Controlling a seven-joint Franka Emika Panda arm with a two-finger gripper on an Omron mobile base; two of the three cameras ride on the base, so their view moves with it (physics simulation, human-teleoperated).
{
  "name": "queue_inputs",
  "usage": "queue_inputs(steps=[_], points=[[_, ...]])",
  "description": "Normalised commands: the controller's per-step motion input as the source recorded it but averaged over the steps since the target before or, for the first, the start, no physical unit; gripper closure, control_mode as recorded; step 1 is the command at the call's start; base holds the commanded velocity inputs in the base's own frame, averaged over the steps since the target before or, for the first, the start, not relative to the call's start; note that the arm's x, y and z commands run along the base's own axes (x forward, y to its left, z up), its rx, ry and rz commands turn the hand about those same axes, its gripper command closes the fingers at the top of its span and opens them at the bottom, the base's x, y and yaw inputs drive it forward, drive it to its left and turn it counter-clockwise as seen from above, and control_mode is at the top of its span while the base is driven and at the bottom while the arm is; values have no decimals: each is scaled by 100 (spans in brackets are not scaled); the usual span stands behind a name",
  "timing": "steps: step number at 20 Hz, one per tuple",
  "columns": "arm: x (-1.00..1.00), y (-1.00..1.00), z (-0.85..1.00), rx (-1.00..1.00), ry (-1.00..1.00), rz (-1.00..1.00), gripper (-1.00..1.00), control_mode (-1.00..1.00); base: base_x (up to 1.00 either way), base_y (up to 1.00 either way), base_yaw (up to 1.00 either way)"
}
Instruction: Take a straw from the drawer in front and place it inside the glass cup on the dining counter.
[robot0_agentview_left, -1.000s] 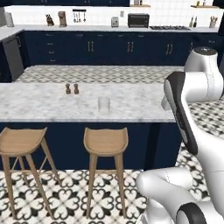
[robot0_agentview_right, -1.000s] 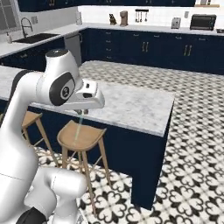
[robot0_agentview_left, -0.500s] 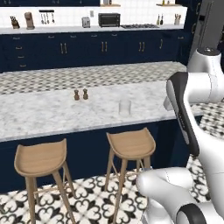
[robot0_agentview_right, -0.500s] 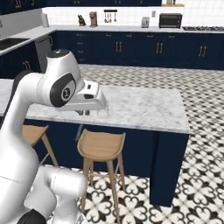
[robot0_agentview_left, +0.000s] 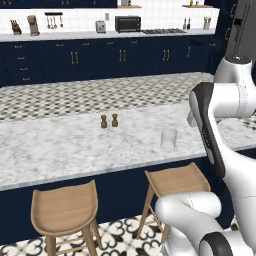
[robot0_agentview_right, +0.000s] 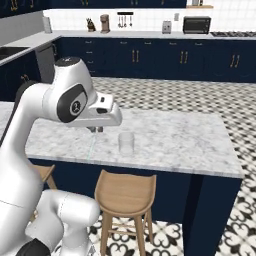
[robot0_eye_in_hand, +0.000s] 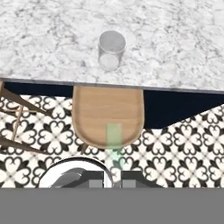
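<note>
Straw (robot0_eye_in_hand: 113, 142), a thin pale green translucent one, is held pinched between the tips of the pincer (robot0_eye_in_hand: 113, 179), whose jaws are drawn nearly together on it. In the hand view it is seen extending away from the tips, over a round wooden stool seat (robot0_eye_in_hand: 108, 116). In the right base view it hangs as a faint greenish line (robot0_agentview_right: 91, 145) below the pincer (robot0_agentview_right: 96, 129), kept upright, probably so that it can be lowered end-first.

A small clear straight-sided glass tumbler (robot0_agentview_right: 126, 142) is seen standing upright on the long white-grey veined marble counter (robot0_agentview_right: 190, 145), near its front edge, with nothing visible inside. Two small brown shakers (robot0_agentview_left: 109, 121) are set well apart from it.

The white arm is bent at the elbow, its forearm stretched level with the hand turned down, just short of the tumbler. The straw is judged not yet over the tumbler's mouth.
</note>
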Motion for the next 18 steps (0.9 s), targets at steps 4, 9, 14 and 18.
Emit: queue_inputs(steps=[4,9,14,18], points=[[0,0,0,0,0,0,100,100,97,0,14],[39,0,23,10,-10,16,100,-100,17,0,4],[7,-14,35,23,-29,24,100,-100,0,0,0],[0,-24,30,28,-37,21,100,-100,0,0,0]])
